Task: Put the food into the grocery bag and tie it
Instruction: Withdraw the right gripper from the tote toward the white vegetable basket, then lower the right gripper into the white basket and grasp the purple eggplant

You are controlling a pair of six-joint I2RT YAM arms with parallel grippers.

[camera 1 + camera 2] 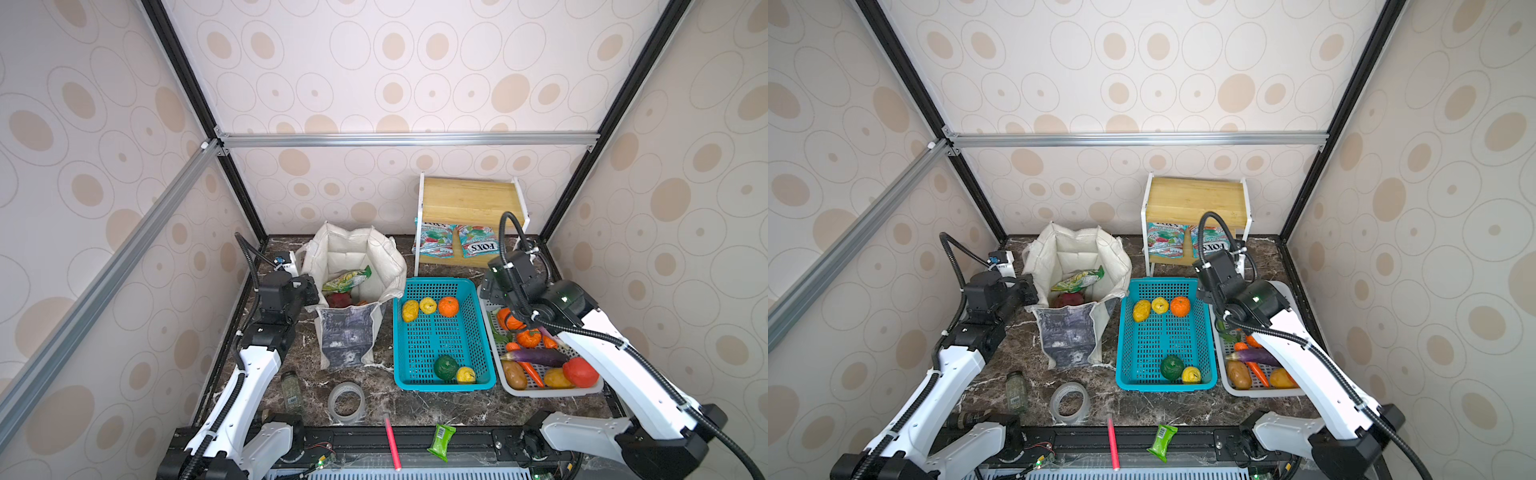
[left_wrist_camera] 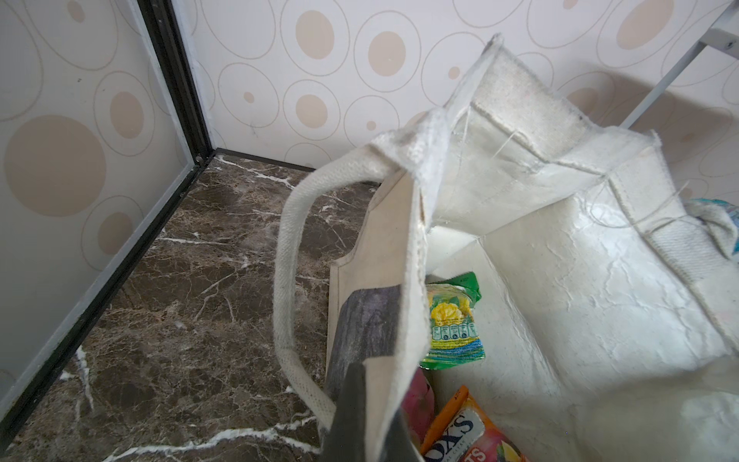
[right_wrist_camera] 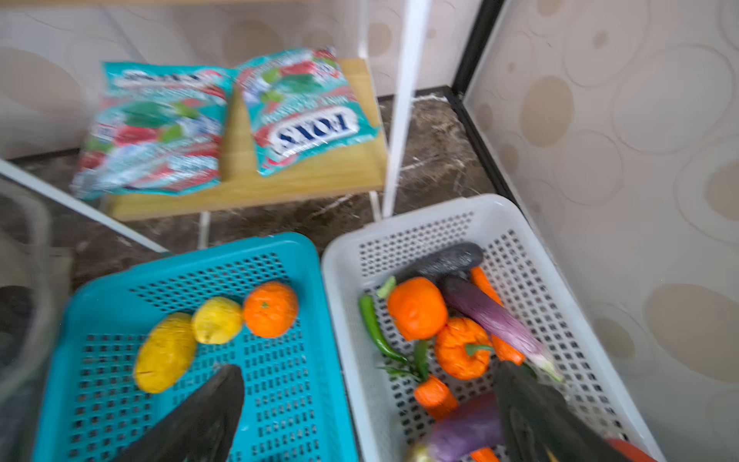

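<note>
The grocery bag is stood upright just beside the teal basket, on the left arm's side, with its mouth turned upward and its soft walls sagging. Its rim is pinched by the left gripper, which is clenched on the canvas so that the mouth is held open. A green packet and a pink dragon fruit are seen inside.

The right gripper is spread wide and empty above the line where the teal basket meets the white basket. An eggplant is laid in the white basket, its long axis running away from the teal basket and its pale stem end nearest to it.

The toy produce is judged light and firm, with smooth skin that may slip. The eggplant is best taken across its middle, square to its length. The round orange may roll when touched. The bag is limp, so its looped handles should be gathered for tying.
</note>
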